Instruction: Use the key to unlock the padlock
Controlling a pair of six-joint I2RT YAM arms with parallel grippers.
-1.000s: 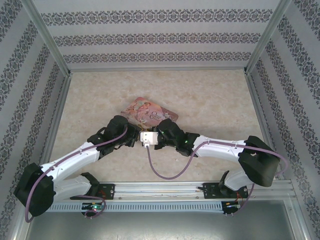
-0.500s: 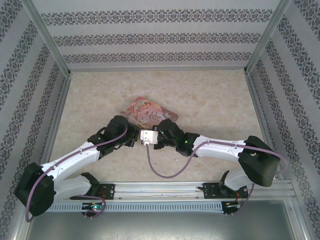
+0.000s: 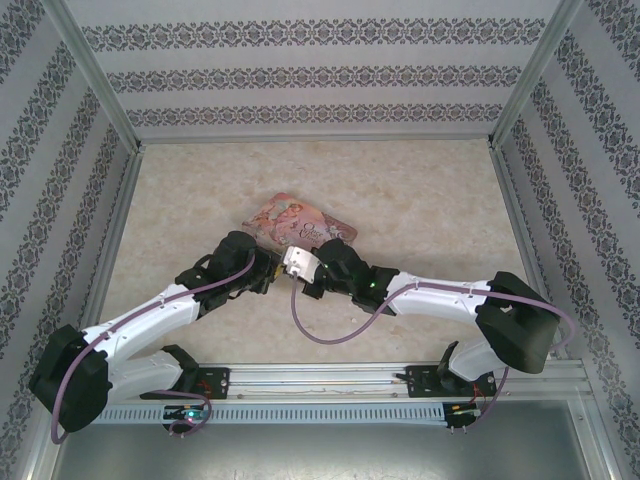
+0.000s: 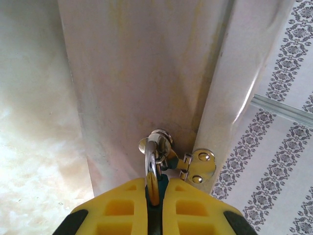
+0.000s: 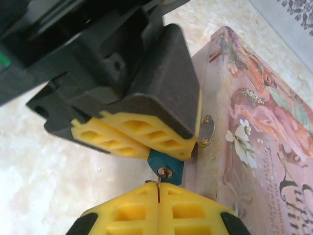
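Teal padlock (image 5: 165, 165) clamped in my left gripper (image 4: 155, 196), key (image 5: 159, 185) pinched in my right gripper (image 5: 159, 198): pushed off-axis, it may bend or slip.

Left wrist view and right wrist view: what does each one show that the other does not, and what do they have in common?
Left wrist: the silvery shackle looped at the tin's metal clasp. Right wrist: the key pinched by the right gripper, its tip at the keyhole, and the pink illustrated lid. Both: the left gripper shut on the teal padlock.
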